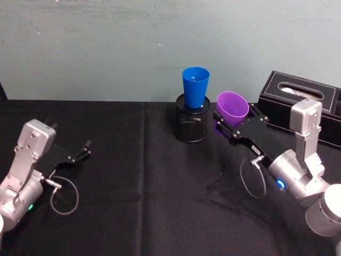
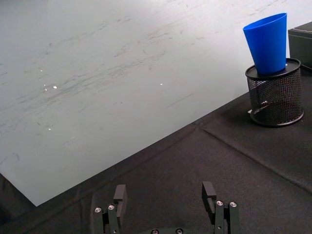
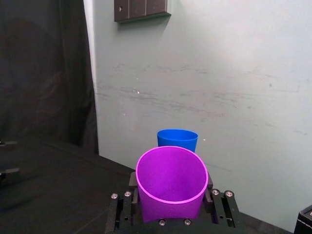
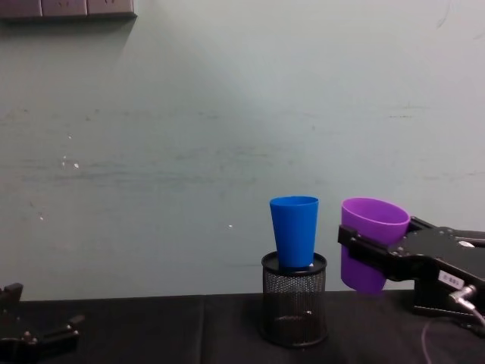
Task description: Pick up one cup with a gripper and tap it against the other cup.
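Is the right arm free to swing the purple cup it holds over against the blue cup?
Probably yes. The right end effector holds the purple cup aloft beside the blue cup, which sits on the upturned black mesh pen holder. Open air separates the two cups; the left end effector rests far off.

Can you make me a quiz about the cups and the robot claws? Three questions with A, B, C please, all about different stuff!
1. Where is the blue cup?
A. lying on the table
B. standing on the upturned black mesh pen holder
C. on the floor

2. What colour is the cup in the right claw?
A. purple
B. yellow
C. green

3. How is the left claw?
A. shut on a cup
B. shut on a pen
C. open, holding nothing

Answers:
1 B, its base sits on the upturned holder's flat top.
2 A, the purple cup is clamped between its jaws.
3 C, its jaws stand apart with nothing between.
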### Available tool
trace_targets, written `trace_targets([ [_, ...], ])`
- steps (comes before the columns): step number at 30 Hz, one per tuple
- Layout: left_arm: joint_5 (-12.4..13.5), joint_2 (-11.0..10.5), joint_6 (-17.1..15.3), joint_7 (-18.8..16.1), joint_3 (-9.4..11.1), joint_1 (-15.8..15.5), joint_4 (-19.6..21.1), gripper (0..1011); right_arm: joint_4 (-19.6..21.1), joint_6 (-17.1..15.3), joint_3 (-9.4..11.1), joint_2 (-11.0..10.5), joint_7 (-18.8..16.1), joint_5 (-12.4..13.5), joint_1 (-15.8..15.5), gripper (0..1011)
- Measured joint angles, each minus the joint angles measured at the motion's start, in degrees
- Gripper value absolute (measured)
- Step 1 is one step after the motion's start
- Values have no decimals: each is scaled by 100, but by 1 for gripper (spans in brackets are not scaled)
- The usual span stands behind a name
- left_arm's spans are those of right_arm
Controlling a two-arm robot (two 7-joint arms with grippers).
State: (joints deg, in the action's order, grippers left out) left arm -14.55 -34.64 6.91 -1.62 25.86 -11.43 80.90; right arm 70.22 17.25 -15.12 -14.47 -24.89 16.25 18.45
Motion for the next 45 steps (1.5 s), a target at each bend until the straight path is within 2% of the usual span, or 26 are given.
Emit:
trace_targets([
  [20, 0, 0, 0, 0, 0, 0, 0, 1011, -1055, 191, -100, 314, -159, -53, 860, 731],
  [45, 0, 0, 0, 0, 0, 0, 0, 1011, -1003, 185, -87, 297, -149, -55, 813, 731],
])
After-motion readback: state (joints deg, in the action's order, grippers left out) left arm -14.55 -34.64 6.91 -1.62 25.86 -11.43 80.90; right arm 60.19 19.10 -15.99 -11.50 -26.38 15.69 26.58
